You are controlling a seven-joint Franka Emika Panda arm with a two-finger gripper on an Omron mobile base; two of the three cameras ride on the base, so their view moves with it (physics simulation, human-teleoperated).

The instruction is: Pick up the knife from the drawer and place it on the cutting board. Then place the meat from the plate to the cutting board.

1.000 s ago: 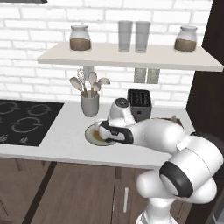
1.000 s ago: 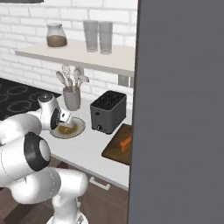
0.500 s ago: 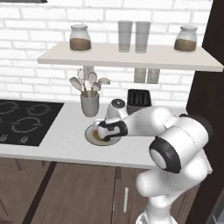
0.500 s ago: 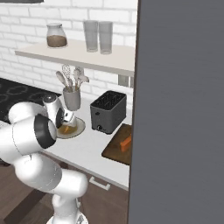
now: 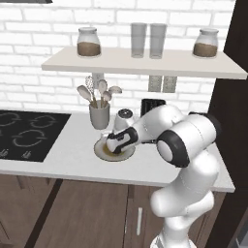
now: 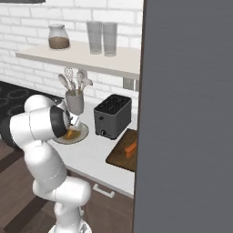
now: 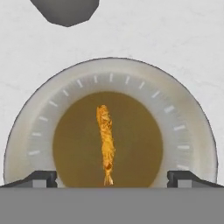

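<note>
Meat (image 7: 106, 144) lies as a thin orange strip in the brown centre of the plate (image 7: 183, 105), and we see it straight ahead of our gripper (image 7: 111, 177), lined up between the two dark fingertips (image 7: 41, 178) that stand wide apart at either side. Our jaws are released and hold nothing; the strip runs lengthwise away from them, its near end just short of the gap and not touching either tip. The plate's pale rim curves around beyond both tips, and past its far edge a grey rounded shape (image 7: 65, 11) sits on the white counter (image 7: 175, 35).

From the left base view we see our gripper (image 5: 114, 144) hanging low over the plate (image 5: 102, 152), with the utensil holder (image 5: 99, 115) just behind it and the toaster (image 5: 151, 105) partly hidden by our arm. From the right base view the plate (image 6: 79, 134) is beside our arm with a bit of orange meat (image 6: 70, 134) on it. Well off to the side of the jaws, past the toaster (image 6: 111, 116), the cutting board (image 6: 119, 154) lies flat on the counter with the orange-handled knife (image 6: 130, 148) resting on it.
</note>
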